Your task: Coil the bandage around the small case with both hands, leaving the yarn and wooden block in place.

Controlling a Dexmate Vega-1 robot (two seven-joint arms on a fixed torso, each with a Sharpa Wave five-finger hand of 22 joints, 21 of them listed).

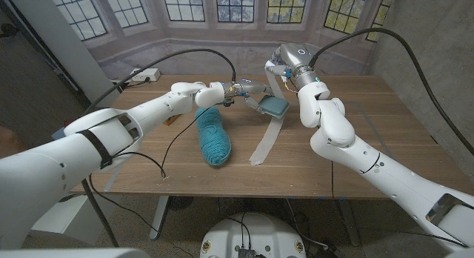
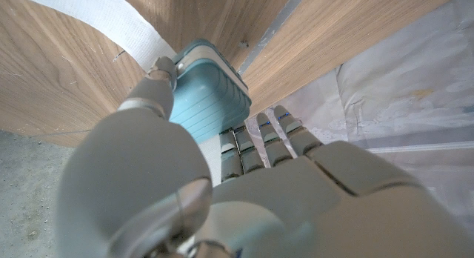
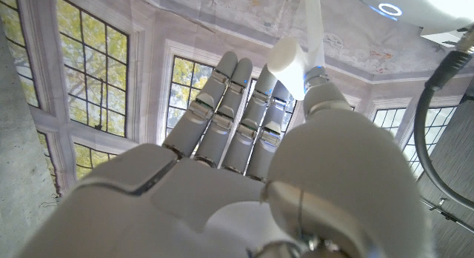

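The small teal case (image 1: 274,107) is at the table's middle, gripped at its near-left side by my left hand (image 1: 238,91). In the left wrist view the thumb (image 2: 159,71) presses on the ribbed case (image 2: 211,95), with the fingers (image 2: 266,136) along its other side. A white bandage (image 1: 264,145) trails from the case across the table toward the front. Its other end rises to my right hand (image 1: 278,70), held above and behind the case. My right hand (image 3: 244,147) pinches the bandage (image 3: 290,59) between thumb and finger. Teal yarn (image 1: 213,136) lies left of the case.
A power strip (image 1: 145,76) and black cables lie at the table's back left. A small brownish thing (image 1: 172,119), too small to identify, sits left of the yarn. Grey tape marks (image 1: 370,117) are on the table (image 1: 385,158) at the right.
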